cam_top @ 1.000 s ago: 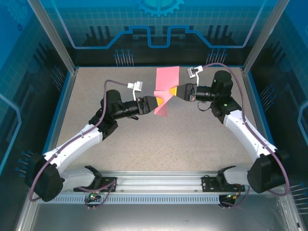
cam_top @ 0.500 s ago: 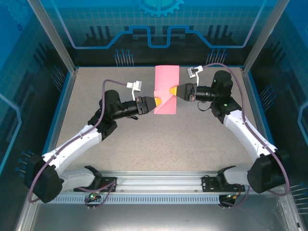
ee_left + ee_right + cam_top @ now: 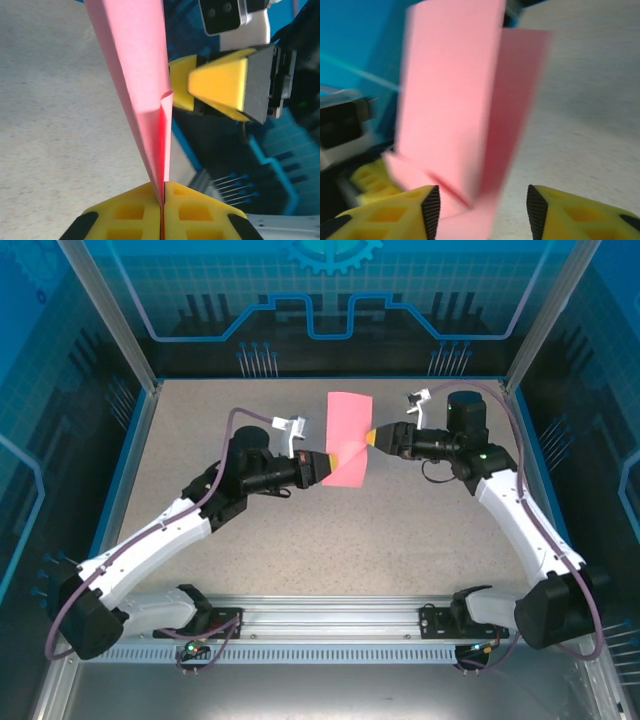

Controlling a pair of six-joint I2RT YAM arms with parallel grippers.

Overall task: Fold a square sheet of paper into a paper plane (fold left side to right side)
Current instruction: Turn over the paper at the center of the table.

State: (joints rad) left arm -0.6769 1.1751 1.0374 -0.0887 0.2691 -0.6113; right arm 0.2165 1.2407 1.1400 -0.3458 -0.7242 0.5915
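The speckled grey counter (image 3: 300, 540) fills the floor of a booth walled with blue panels (image 3: 330, 290), and two arms reach in over it from the near edge. The left arm (image 3: 170, 530) slants up from the lower left and the right arm (image 3: 515, 515) bends in from the lower right, so that their tips meet just behind the middle of the counter. Between them is the pink sheet of paper (image 3: 348, 420), seen from above as a tall, narrow shape with a crease near its lower half (it looks doubled over, though how many layers is hard to tell). In the left wrist view it rises edge-on from the fingers, clear of the counter surface beside it. The left claw (image 3: 325, 468) is at the sheet's lower left edge, and its wrist view shows the two yellow fingers (image 3: 130, 215) pressed flat together with the paper's edge pinched in the seam between them. The right claw (image 3: 373, 438) sits at the sheet's right edge. Its jaws stand apart, with the paper's lower end between them, closer to one finger (image 3: 390, 215), and the blurred view does not show them clamping it.
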